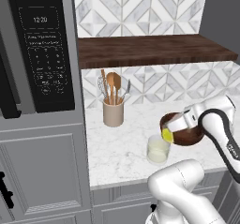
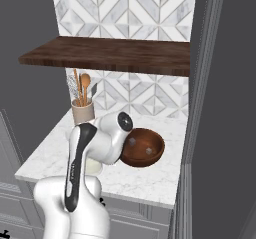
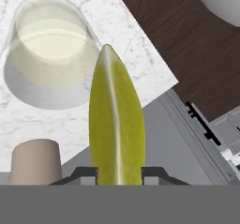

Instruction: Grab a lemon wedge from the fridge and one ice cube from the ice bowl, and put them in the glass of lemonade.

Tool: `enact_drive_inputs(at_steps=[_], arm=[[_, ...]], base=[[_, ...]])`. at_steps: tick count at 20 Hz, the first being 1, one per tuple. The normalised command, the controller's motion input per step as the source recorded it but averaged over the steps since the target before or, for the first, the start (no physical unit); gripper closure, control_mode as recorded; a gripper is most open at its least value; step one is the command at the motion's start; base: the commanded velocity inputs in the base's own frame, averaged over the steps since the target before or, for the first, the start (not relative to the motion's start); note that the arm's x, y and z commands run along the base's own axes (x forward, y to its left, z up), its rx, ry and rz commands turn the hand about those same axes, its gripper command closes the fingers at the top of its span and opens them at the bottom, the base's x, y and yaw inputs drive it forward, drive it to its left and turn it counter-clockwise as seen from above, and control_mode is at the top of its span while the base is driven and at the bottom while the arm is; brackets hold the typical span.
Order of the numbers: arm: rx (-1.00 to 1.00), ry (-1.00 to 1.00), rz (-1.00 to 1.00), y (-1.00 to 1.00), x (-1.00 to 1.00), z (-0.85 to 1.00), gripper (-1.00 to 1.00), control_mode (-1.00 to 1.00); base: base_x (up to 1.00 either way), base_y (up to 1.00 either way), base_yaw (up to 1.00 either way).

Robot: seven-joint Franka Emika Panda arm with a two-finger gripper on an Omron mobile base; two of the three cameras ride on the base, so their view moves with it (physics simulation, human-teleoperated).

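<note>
My gripper point(image 1: 169, 133) is shut on the lemon wedge point(image 1: 167, 135), a small yellow-green slice hanging just above and to the right of the glass of lemonade point(image 1: 158, 150). In the hand view the lemon wedge point(image 3: 116, 124) stands between the two dark fingertips point(image 3: 84, 175), with the glass of lemonade point(image 3: 49, 45) at the upper left. The dark brown ice bowl point(image 2: 142, 147) sits on the marble counter point(image 1: 117, 143) right behind the hand, with pale ice cubes inside. The ice bowl point(image 1: 190, 137) is partly hidden by my arm in the left base view.
A beige utensil crock point(image 1: 113, 113) with wooden spoons and a whisk stands at the back of the counter. A dark wooden shelf point(image 1: 150, 49) hangs above. A black microwave point(image 1: 44, 45) sits in the cabinet on the left. The dark fridge side point(image 2: 222, 108) rises on the right.
</note>
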Motion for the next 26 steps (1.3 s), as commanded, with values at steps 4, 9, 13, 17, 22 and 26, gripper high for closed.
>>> enact_drive_inputs(at_steps=[4, 9, 13, 17, 22, 26], arm=[[0.00, -0.24, 0.18, 0.00, 0.31, -0.31, 1.00, -1.00], [0.00, -0.26, 0.20, 0.00, 0.32, -0.38, 1.00, -1.00], [0.00, -0.23, 0.21, -0.02, 0.34, -0.39, 1.00, -1.00], [0.00, -0.22, 0.21, -0.16, 0.29, -0.32, 1.00, -1.00], [0.00, -0.21, 0.21, -0.35, 0.31, -0.20, 1.00, -1.00], [0.00, -0.22, 0.21, -0.30, 0.38, -0.21, 1.00, -1.00]], base=[[0.00, 0.00, 0.00], [0.00, 0.00, 0.00], [0.00, 0.00, 0.00], [0.00, 0.00, 0.00], [0.00, 0.00, 0.00], [0.00, 0.00, 0.00]])
